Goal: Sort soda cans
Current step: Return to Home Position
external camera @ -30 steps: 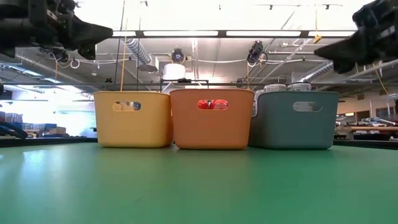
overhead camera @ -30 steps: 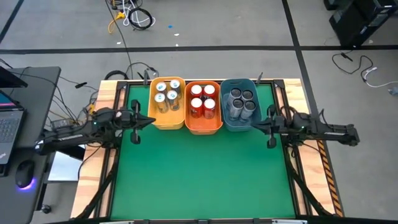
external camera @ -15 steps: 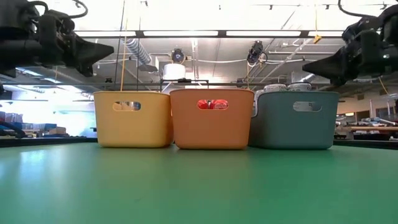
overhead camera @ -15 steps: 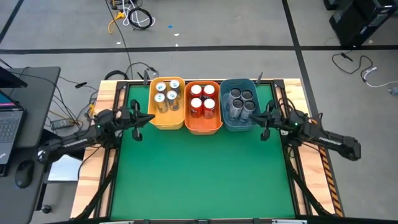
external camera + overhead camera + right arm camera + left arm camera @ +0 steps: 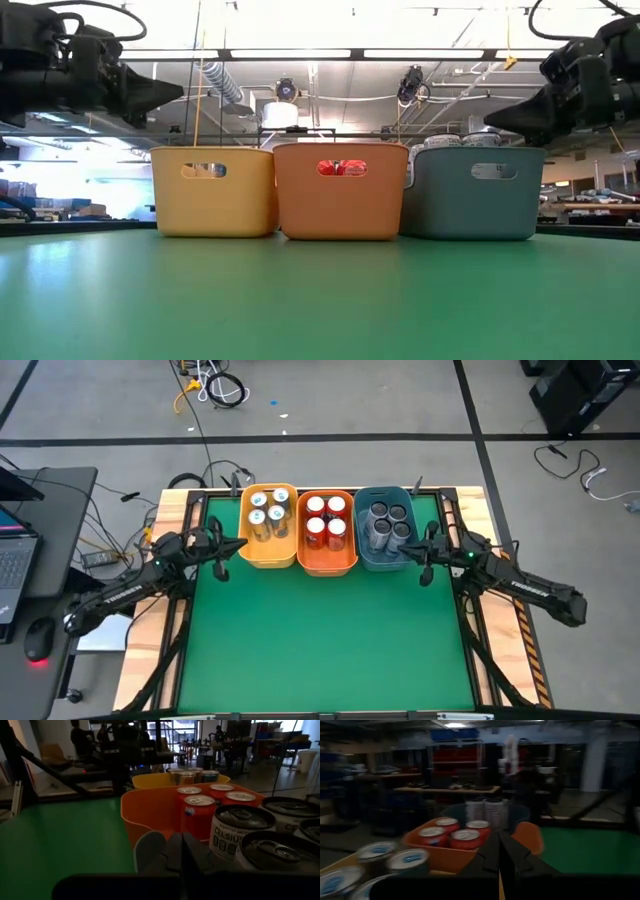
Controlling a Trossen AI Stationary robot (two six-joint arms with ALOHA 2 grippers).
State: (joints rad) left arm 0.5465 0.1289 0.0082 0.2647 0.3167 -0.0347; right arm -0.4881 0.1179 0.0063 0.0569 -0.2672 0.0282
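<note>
- Writing: on the leftmost of the dark grey cans (image 5: 232, 840), seen from the right wrist, the side reads "CELSIU", with smaller print above it too fine to read. One of the red cans (image 5: 194, 815) carries a small blue-and-white mark that cannot be read.
- Soda cans, sorted by kind into three bins set in a row at the far edge of the green table (image 5: 320, 640):
  - Four silver cans (image 5: 268, 510) with teal-marked tops stand upright in the yellow bin (image 5: 270, 561), on the left.
  - Four red cans with silver tops stand upright in the orange bin (image 5: 327, 568), in the middle. One shows red through the handle slot in the low view.
  - The dark grey cans stand upright in the blue bin (image 5: 385, 566), on the right, their tops reaching just above its rim.
- Bins: side by side and touching.
- Left gripper (image 5: 238, 547): raised above the table just left of the yellow bin, fingers pressed together, holding nothing.
- Right gripper (image 5: 407, 555): raised at the front right corner of the blue bin, fingers likewise together and holding nothing.
</note>
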